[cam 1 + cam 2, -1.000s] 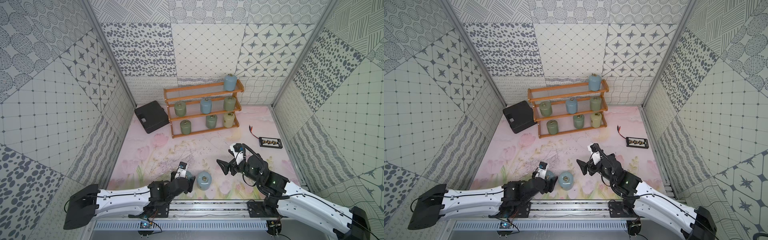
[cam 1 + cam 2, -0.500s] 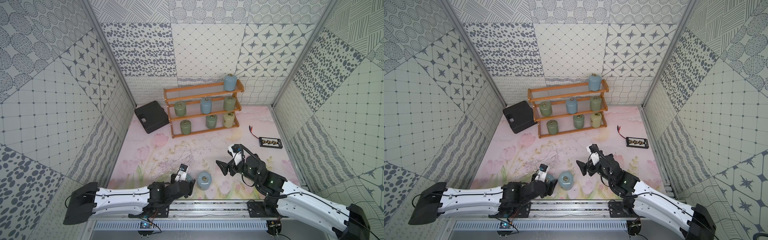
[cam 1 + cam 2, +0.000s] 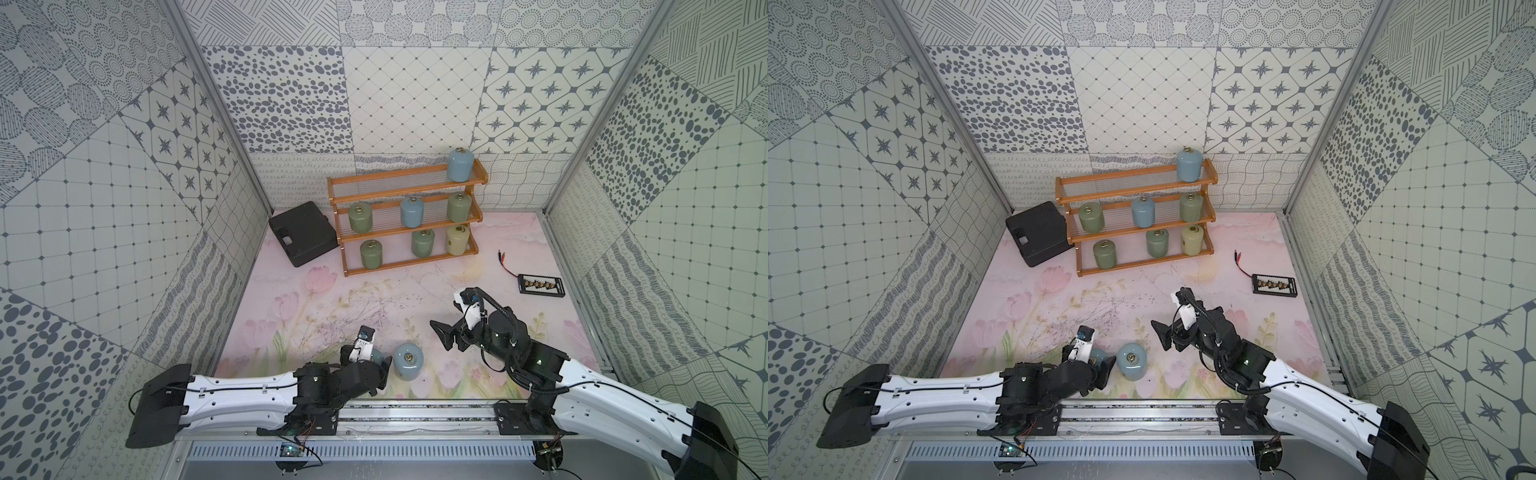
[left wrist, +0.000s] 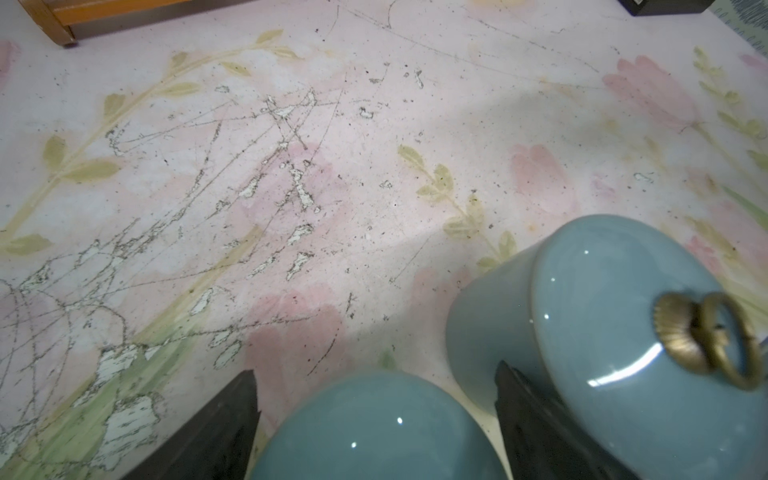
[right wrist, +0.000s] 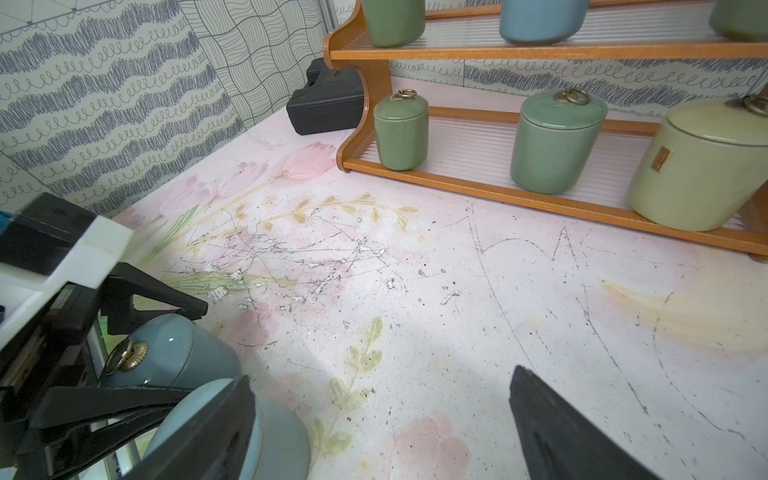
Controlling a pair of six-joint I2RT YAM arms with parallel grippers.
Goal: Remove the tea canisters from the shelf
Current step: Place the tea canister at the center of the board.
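Note:
The wooden shelf (image 3: 405, 189) (image 3: 1133, 183) at the back holds several tea canisters: a blue one (image 3: 460, 165) on the top tier, green, blue and green below it, and two green ones and a pale yellow one (image 3: 457, 240) on the lowest tier. Two blue canisters rest on the mat near the front. One (image 3: 408, 366) stands free. The other (image 4: 374, 424) (image 5: 174, 353) sits between the jaws of my left gripper (image 3: 376, 361) (image 4: 374, 374), which are open with a gap on each side. My right gripper (image 3: 449, 318) (image 5: 380, 376) hovers open and empty to the right.
A flat black case (image 3: 302, 232) lies left of the shelf. A small black board with red and black leads (image 3: 540, 284) lies at the right wall. Patterned walls close in three sides. The metal rail (image 3: 415, 415) runs along the front.
My left gripper's jaws were already open around the blue canister and have spread a little wider. The right arm has barely moved.

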